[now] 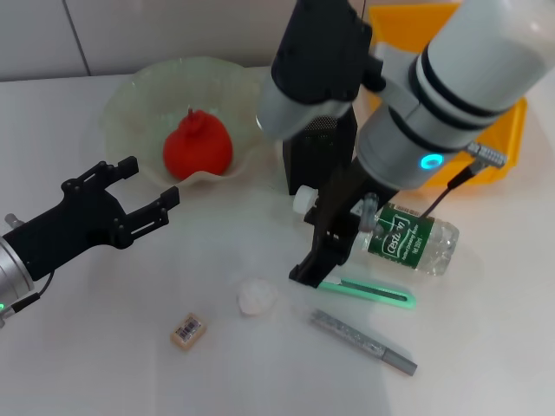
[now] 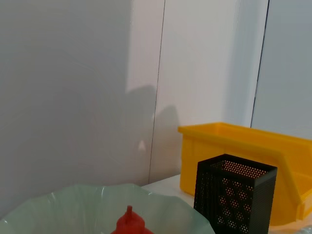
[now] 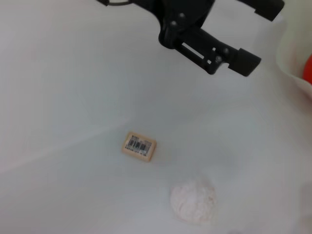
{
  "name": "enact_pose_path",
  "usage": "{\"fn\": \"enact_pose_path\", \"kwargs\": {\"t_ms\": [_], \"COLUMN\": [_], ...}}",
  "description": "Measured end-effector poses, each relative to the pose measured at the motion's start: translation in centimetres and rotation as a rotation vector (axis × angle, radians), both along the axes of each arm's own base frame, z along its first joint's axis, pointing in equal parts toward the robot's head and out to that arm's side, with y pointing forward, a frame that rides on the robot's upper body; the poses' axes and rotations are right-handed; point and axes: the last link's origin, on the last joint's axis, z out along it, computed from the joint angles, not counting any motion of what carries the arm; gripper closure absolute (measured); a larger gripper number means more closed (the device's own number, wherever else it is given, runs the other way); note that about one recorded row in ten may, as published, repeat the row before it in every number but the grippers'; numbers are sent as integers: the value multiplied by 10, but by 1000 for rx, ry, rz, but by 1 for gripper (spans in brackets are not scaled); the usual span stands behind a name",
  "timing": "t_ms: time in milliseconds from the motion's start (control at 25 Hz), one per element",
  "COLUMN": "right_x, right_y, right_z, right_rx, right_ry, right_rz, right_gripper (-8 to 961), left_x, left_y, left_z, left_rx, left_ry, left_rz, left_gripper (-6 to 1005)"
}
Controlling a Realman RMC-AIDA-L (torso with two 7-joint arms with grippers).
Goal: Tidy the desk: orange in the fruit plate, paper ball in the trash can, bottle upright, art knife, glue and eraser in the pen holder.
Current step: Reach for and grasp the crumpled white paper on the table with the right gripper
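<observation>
Clear plastic bottle (image 1: 408,240) lies sideways on table (image 1: 104,364); right pincer (image 1: 334,234) at its capped end, grip state unclear. Left pincer (image 1: 130,195) open, empty, near fruit plate (image 1: 130,104).

left hand (image 1: 141,192): fingers spread apart, held low at the left, holding nothing | right hand (image 1: 334,243): angled downward at centre, fingers unclear

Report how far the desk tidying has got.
Done: the red fruit lies in the fruit plate. In hand: the right gripper is at the lying bottle; the open left gripper hovers near the plate. Left: paper ball, eraser, green art knife and grey glue stick all lie on the table, outside the pen holder.
</observation>
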Motion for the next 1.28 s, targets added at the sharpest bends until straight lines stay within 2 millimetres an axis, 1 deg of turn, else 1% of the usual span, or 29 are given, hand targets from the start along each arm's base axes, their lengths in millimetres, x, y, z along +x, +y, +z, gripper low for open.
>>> {"fn": "enact_pose_path", "kwargs": {"t_ms": [40, 120, 240, 400, 440, 520, 720, 880, 1280], "right_x": [-3, -4, -5, -5, -5, -5, -4, 0, 10], "right_y": [5, 7, 12, 16, 18, 18, 17, 16, 14], "right_z": [4, 4, 0, -12, -19, -22, -45, -58, -78], "right_rx": [-9, -15, -34, -56, -59, -59, -74, -70, -55], "right_ry": [-7, -12, -31, -54, -63, -66, -41, -42, -27], "right_rz": [-20, -29, -52, -67, -62, -58, -41, -25, -15], "right_gripper": [179, 184, 190, 199, 202, 206, 217, 226, 248], "left_x": [0, 0, -1, 0, 1, 1, 2, 3, 4], "left_y": [0, 0, 0, 1, 2, 2, 4, 4, 5], "left_z": [0, 1, 1, 1, 1, 1, 0, -1, -3], "left_rx": [-1, -2, -2, -1, -2, -2, -1, -10, -22], "left_ry": [-1, -2, -2, -1, -1, 0, 6, 12, 11], "left_rz": [1, 3, 5, 4, 0, -1, 2, -5, -5], "left_gripper": [185, 185, 185, 185, 185, 185, 184, 184, 184]}}
